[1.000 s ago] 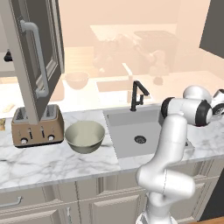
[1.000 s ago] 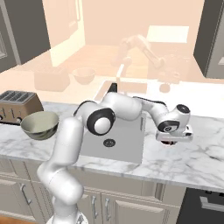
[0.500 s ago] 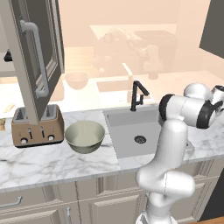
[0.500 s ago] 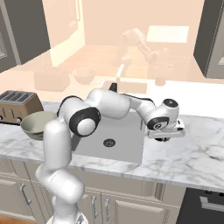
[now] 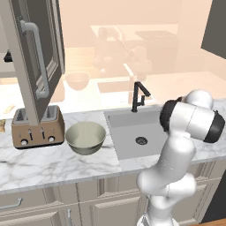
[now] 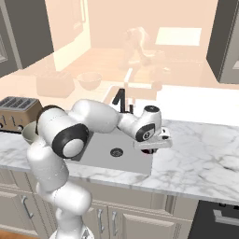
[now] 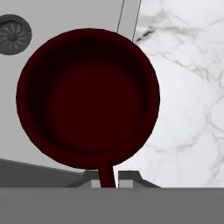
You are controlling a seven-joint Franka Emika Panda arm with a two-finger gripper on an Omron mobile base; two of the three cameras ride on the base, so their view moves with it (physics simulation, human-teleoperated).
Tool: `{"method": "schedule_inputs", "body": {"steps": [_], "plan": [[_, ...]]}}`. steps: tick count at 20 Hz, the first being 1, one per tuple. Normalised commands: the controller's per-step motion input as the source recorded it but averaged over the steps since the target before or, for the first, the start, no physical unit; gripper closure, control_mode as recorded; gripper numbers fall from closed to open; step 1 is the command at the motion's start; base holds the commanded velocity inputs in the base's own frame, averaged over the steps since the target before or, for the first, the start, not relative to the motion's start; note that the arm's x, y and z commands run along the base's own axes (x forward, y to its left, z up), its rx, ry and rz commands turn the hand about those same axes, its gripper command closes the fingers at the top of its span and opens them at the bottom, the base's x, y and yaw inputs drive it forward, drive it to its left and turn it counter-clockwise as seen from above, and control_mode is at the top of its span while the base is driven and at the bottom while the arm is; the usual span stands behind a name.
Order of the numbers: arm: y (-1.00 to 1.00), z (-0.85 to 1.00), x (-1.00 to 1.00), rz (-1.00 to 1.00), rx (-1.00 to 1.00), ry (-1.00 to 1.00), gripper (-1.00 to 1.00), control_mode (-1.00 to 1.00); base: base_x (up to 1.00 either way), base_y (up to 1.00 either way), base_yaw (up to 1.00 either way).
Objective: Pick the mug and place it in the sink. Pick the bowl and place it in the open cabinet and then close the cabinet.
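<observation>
My gripper (image 7: 105,181) is shut on the handle of the dark red mug (image 7: 87,96), which hangs upright and empty. The mug straddles the right edge of the grey sink (image 7: 65,17), partly over the basin and partly over the marble counter (image 7: 183,87). In the right base view the gripper (image 6: 151,144) holds the mug (image 6: 150,151) just above the sink (image 6: 100,147) at its right rim. The cream-grey bowl (image 5: 86,137) sits on the counter left of the sink (image 5: 128,132). Above the toaster, the cabinet door (image 5: 37,57) stands open.
A toaster (image 5: 35,128) stands under the open door, left of the bowl. The black faucet (image 5: 139,95) rises behind the basin, and the round drain (image 7: 15,34) lies in its floor. The smaller peach bowl (image 5: 77,80) further back is only the bowl's reflection.
The arm has swung left with the mug, from over the right-hand counter to the sink's right edge. Bowl and cabinet door have not moved.
</observation>
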Motion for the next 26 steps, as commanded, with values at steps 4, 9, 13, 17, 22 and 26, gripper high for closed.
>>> {"method": "schedule_inputs", "body": {"steps": [4,9,13,17,22,26], "plan": [[0.79,0.02,0.07,-0.05,0.0,0.02,1.0,-1.0,0.0,0.0,0.0],[0.45,0.0,0.23,-0.09,0.0,-0.01,1.0,-1.0,0.0,0.0,0.0],[0.03,-0.12,0.42,-0.01,0.01,-0.02,1.0,-1.0,0.0,0.0,0.0],[0.0,-0.21,0.55,0.0,0.0,-0.03,1.0,-1.0,0.0,0.0,0.0],[0.05,-0.18,0.39,0.0,0.0,-0.02,1.0,-1.0,0.0,0.0,0.0],[0.23,-0.09,0.11,0.0,0.01,0.0,1.0,-1.0,0.0,0.0,0.0]]}}
